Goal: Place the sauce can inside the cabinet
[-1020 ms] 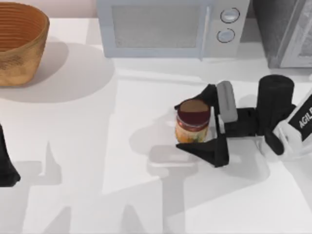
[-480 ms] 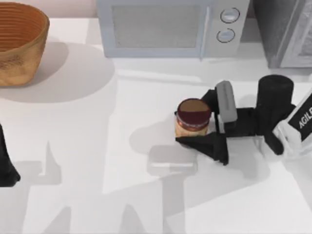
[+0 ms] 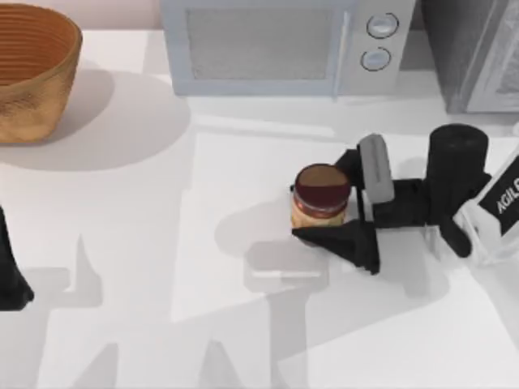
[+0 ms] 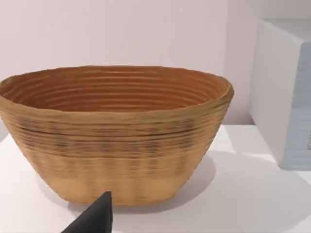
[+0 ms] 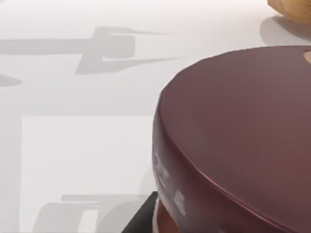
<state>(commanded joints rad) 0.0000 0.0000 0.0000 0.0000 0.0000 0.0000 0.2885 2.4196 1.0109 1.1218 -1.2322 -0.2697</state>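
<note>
A white table [image 3: 122, 267] crossed by grey shadows spans the scene, with a pale wall behind. Along its far edge stand a woven tan basket [image 3: 32, 69] at the left, a white microwave with two round knobs [image 3: 284, 44] in the middle, and the dark grey speckled cabinet [image 3: 470, 53] at the right corner. The table's left and near parts lie open. The small upright sauce can with a maroon top and yellow-orange label [image 3: 322, 198] stands right of centre, clamped between the black fingers of the right gripper [image 3: 328, 203]. The left gripper [image 3: 10, 279] sits parked at the left edge; whether it is open I cannot tell.
</note>
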